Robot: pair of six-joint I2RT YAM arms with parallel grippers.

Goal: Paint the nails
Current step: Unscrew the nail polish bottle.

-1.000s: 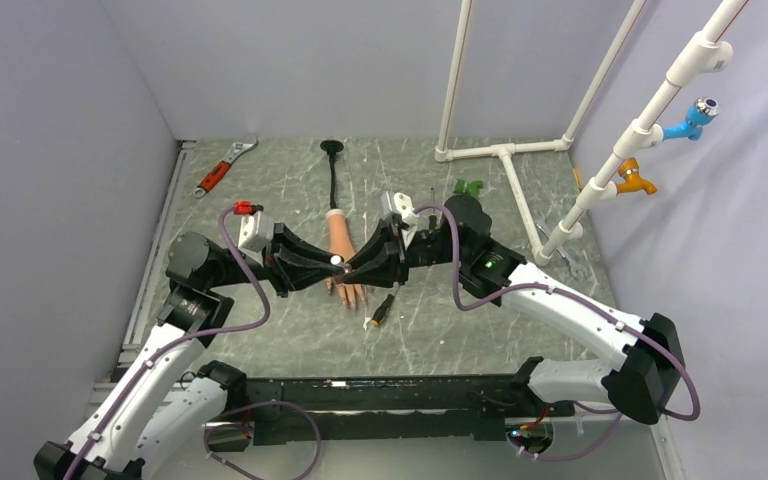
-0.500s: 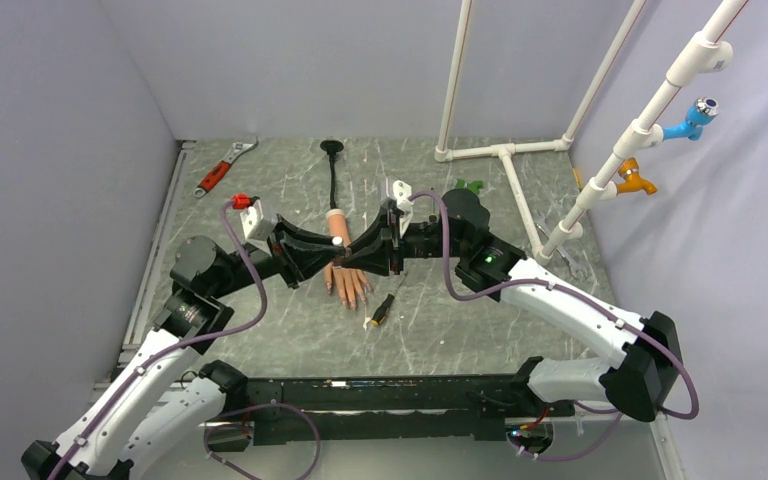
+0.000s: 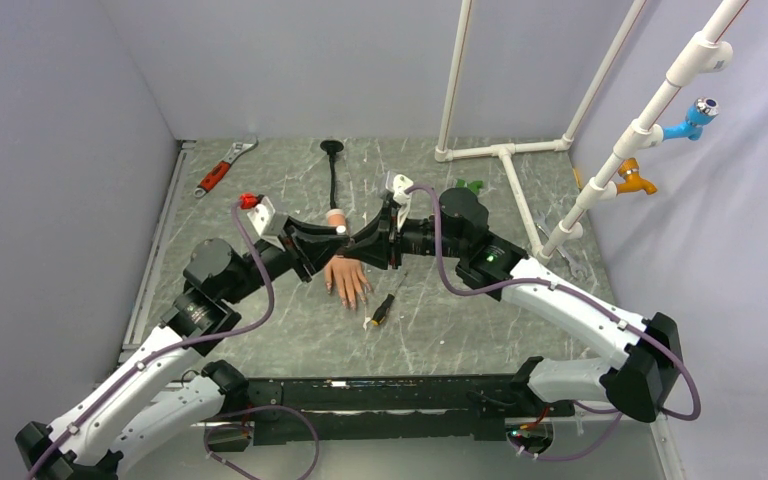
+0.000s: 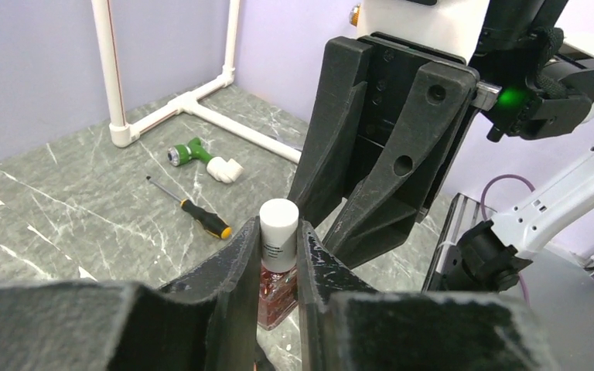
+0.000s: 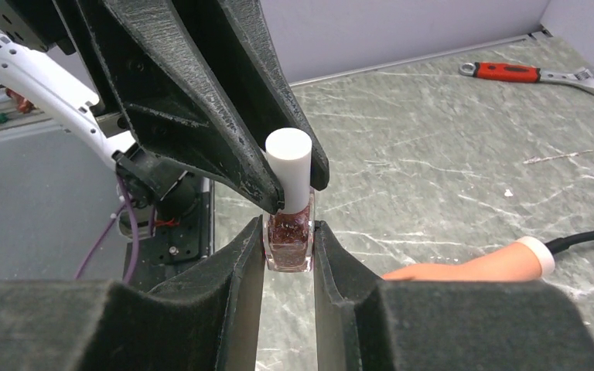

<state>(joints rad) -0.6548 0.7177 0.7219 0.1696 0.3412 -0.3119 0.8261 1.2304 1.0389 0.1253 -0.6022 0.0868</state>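
The tiny pale nails (image 3: 353, 302) tip a peach mannequin hand (image 3: 345, 277) lying flat on the table (image 3: 440, 330).

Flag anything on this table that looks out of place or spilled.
Nothing spilled or damaged. Out of place for nail painting: a screwdriver lies beside the mannequin hand fingertips, and a red-handled wrench sits at the far left corner. The polish bottle is capped.

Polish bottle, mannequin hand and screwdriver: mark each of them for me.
polish bottle (image 5: 288, 158), right wrist view, on its white cap.
mannequin hand (image 3: 345, 275), top external view, on the middle of the peach hand.
screwdriver (image 4: 201, 217), left wrist view, on its dark handle.
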